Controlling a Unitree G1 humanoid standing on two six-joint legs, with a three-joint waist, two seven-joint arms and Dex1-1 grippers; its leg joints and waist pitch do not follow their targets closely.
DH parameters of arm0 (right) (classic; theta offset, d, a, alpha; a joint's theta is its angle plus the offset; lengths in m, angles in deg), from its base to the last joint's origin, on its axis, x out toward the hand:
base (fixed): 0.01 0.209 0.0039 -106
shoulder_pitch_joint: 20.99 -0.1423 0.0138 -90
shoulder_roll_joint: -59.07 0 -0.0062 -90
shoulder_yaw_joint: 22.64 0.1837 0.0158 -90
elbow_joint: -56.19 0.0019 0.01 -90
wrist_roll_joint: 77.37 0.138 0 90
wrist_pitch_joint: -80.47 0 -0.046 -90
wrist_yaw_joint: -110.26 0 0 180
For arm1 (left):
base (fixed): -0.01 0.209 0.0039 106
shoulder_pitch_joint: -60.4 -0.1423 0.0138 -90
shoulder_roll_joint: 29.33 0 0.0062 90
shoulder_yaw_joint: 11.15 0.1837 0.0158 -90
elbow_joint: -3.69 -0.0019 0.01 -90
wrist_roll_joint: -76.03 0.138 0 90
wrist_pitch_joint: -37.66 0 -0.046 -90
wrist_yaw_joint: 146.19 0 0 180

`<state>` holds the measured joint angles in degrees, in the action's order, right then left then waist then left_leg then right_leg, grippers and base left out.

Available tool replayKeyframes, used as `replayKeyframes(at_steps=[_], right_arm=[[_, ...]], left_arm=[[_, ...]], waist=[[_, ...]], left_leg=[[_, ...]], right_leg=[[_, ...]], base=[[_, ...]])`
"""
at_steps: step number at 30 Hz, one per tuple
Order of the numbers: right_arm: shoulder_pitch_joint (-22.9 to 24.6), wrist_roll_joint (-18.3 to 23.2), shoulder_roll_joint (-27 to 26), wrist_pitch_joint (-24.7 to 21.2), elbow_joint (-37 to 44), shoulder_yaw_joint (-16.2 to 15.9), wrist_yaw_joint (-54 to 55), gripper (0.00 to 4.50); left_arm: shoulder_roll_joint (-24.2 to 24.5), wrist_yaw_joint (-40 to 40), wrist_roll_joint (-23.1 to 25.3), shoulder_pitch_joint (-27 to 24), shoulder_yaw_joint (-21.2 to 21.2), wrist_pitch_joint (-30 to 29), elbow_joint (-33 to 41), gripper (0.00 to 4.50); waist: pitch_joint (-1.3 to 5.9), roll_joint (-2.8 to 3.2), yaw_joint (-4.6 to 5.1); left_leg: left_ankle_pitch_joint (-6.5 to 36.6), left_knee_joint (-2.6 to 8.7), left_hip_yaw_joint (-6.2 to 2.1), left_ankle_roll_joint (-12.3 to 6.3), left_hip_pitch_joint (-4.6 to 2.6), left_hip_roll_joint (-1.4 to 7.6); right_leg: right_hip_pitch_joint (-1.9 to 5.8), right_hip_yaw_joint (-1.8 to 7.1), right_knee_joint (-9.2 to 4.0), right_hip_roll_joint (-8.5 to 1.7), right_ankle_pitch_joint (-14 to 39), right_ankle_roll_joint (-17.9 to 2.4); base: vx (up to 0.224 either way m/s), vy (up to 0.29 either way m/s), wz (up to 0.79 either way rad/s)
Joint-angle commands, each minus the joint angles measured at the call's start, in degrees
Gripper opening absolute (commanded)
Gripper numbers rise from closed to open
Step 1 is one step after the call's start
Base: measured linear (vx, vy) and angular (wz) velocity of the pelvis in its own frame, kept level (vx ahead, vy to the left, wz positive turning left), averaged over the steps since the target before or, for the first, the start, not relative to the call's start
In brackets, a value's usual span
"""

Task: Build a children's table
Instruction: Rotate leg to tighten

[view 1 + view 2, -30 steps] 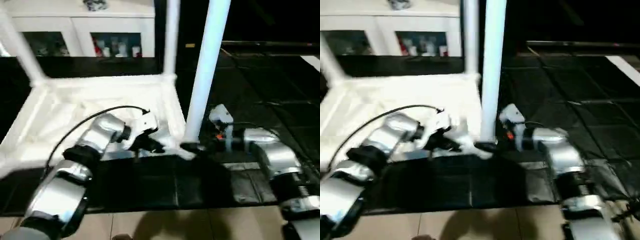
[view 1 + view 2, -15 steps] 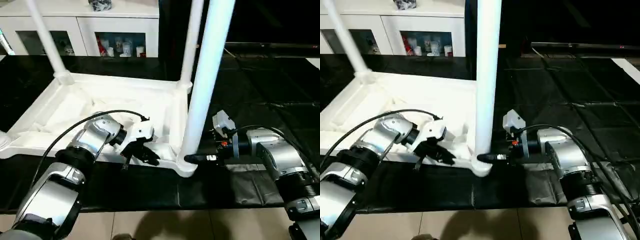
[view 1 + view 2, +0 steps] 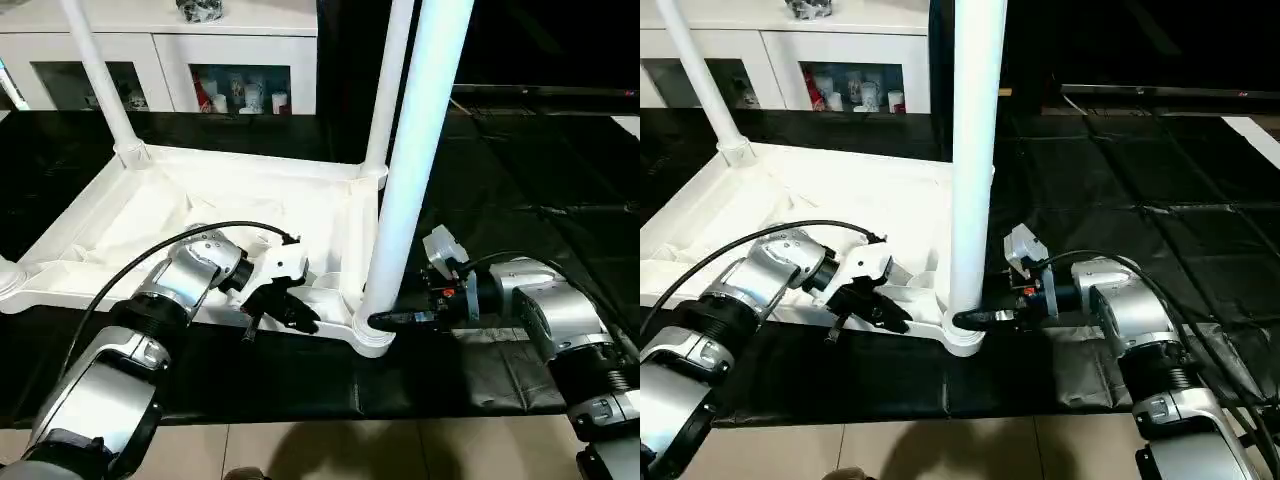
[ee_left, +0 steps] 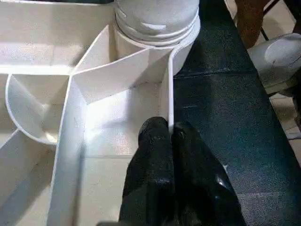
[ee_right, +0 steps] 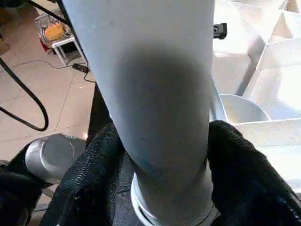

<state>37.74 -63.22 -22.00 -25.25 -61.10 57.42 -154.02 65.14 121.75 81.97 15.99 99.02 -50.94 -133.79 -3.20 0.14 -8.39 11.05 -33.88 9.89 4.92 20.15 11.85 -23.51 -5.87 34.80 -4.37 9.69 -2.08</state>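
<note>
The children's table top [image 3: 130, 215] lies upside down on black mats, ribs facing up. Three white legs stand in its corner sockets: far left [image 3: 95, 75], far right [image 3: 388, 80] and the thick near-right leg [image 3: 415, 150]. My left gripper [image 3: 300, 318] is shut on the thin front rim wall [image 4: 169, 94] beside the near-right socket [image 4: 155, 23]. My right gripper [image 3: 385, 320] reaches in from the right at the foot of the near-right leg [image 5: 155, 94]. One black finger [image 5: 94, 174] presses each side of that leg, just above the socket.
A white glass-door cabinet [image 3: 240, 60] stands behind the table. Black mats [image 3: 530, 170] cover the work table to the right, with tan tiles [image 3: 300, 450] along the front. A black cable [image 3: 150, 260] loops over my left forearm. A small cart [image 5: 54, 33] stands on the tiles.
The camera view has tilted and steadied. My right gripper's fingers have closed in onto the foot of the near-right leg. The left gripper has kept its hold on the rim.
</note>
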Motion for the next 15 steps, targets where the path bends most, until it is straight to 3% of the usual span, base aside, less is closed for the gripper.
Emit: replayKeyframes(at_steps=[1, 6, 9, 12, 15], right_arm=[[-0.1, 1.2, -0.2, -0.6, 0.5, -0.4, -0.8, 2.30], [0.9, 2.1, -1.3, -2.5, 2.5, 0.4, 1.8, 2.11], [1.1, -0.9, -3.6, -3.6, 2.5, 0.9, 10.9, 2.05], [-0.5, -4.2, -8.5, -5.3, -0.1, 2.4, 24.2, 2.03], [-1.8, -5.6, -10.8, -6.6, -1.9, 3.0, 30.1, 1.99]], left_arm=[[-0.5, 0.8, -0.7, 0.9, 0.4, -0.5, 1.6, 0.00], [-2.4, -2.3, -1.9, 1.7, -1.4, -3.6, 0.4, 0.00], [-5.3, -10.0, -1.9, 3.4, -3.4, -6.5, -1.8, 0.00], [-9.7, -20.4, -1.8, 5.8, -5.7, -9.8, -4.9, 0.00], [-11.6, -24.7, -1.9, 6.9, -6.7, -11.5, -6.0, 0.00]], waist=[[4.35, -0.28, 0.22], [4.27, -0.17, 0.16], [4.10, -0.26, 0.34], [3.94, -0.37, 0.86], [4.05, -0.53, 2.03]], left_leg=[[6.6, 3.39, -0.08, -3.90, 0.06, 1.56], [7.1, 3.39, -0.08, -3.58, -0.04, 1.53], [7.5, 3.48, -0.05, -2.91, -0.09, 1.44], [8.7, 3.67, -0.26, -1.21, -0.04, 1.02], [8.1, 3.59, -0.35, -0.83, 0.12, 0.65]], right_leg=[[3.88, 3.12, -3.97, -4.20, 12.1, -11.0], [3.84, 3.07, -4.20, -4.22, 13.3, -10.7], [3.70, 3.08, -4.42, -4.08, 14.9, -9.9], [3.84, 2.86, -5.13, -4.19, 21.5, -7.1], [4.00, 2.73, -5.32, -4.11, 22.1, -6.5]], base=[[0.000, 0.000, 0.00], [0.000, 0.000, 0.00], [0.000, 0.000, 0.00], [0.000, 0.000, 0.00], [0.000, 0.000, 0.00]])
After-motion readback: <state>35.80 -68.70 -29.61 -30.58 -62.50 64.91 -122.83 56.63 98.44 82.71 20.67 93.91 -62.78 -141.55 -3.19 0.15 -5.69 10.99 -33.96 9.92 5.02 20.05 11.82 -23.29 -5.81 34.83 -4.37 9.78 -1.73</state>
